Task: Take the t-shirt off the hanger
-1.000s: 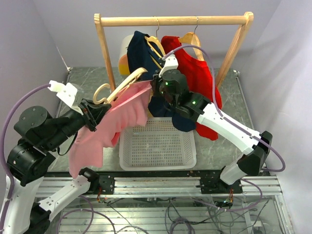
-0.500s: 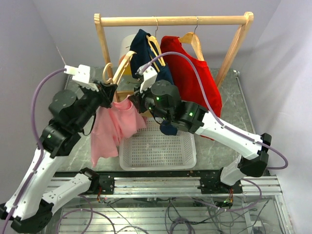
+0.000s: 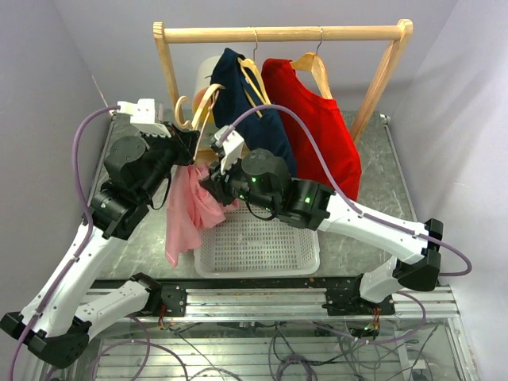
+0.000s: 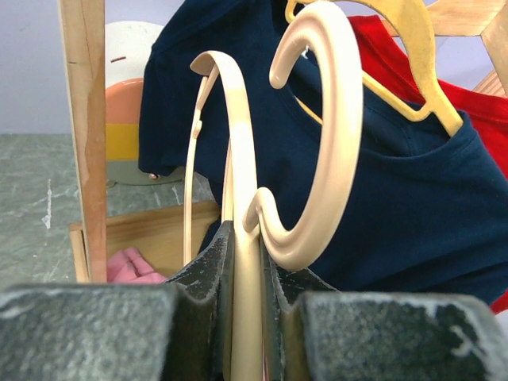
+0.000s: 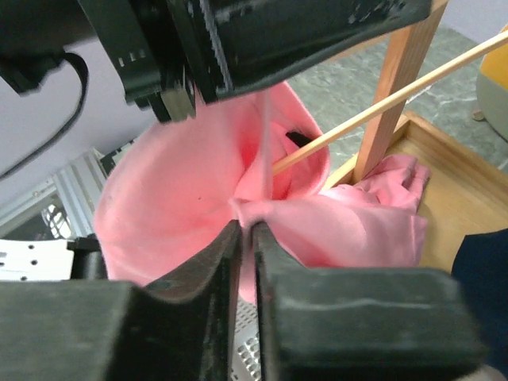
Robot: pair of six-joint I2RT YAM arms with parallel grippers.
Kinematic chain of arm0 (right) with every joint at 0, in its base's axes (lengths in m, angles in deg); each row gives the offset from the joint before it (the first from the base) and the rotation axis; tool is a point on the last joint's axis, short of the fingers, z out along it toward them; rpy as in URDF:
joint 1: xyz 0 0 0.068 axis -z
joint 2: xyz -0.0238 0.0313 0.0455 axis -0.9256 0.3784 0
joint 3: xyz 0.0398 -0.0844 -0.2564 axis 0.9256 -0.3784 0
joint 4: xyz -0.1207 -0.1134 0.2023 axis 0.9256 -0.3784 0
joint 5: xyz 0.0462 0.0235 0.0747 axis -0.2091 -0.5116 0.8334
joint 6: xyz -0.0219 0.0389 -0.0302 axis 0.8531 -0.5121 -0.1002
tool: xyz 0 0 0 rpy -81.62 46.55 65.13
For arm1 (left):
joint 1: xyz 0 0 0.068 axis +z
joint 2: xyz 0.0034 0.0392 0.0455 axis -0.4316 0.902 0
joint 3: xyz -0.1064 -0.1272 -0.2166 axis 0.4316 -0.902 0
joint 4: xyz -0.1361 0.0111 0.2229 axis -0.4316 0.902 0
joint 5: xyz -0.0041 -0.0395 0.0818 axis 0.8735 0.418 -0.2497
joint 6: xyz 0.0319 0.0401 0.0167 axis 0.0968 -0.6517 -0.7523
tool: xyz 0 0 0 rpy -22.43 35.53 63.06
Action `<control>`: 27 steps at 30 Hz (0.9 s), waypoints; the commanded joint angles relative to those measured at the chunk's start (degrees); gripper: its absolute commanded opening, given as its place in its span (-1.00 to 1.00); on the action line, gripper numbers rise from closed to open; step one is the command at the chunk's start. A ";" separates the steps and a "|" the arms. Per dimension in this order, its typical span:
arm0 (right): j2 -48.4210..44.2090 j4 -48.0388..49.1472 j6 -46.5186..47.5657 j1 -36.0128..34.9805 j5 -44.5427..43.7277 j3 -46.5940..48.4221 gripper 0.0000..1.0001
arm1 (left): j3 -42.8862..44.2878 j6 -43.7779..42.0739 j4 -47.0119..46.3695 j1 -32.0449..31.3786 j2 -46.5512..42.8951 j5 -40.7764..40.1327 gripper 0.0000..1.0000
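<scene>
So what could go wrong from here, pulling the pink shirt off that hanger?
1. The right gripper pinches only a thin fold of the pink t-shirt; it may slip out under a pull.
2. The cloth is bunched over one arm of the hanger, so it could snag and twist it in the left gripper.
3. The hanger's hook sits close to the navy shirt and might catch it.

We see the left arm and the right arm built alike: white shell links between rounded black joint housings, each with a lilac cable looping off the wrist. Tiny green lights glow on the right one's joints. The left gripper and right gripper have dark grey, grainy fingers.
</scene>
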 commanded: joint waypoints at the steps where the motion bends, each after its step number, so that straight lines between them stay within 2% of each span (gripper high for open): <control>1: -2.84 7.82 -0.02 -0.06 0.27 -4.14 -0.65 | 2.09 3.29 -5.41 -0.26 -0.66 2.77 -0.86; 7: -2.95 11.73 0.87 -0.05 0.54 -5.39 -0.35 | 2.84 4.92 -4.30 -0.27 -0.56 5.07 -0.86; 16: -1.15 13.41 4.58 -0.09 -1.72 -4.33 0.00 | 3.41 6.33 -3.75 -0.28 -0.91 8.28 -0.86; 27: 0.54 15.91 9.63 -0.05 -3.59 -4.02 0.03 | 5.31 6.67 -2.93 -0.28 -0.40 12.05 -0.86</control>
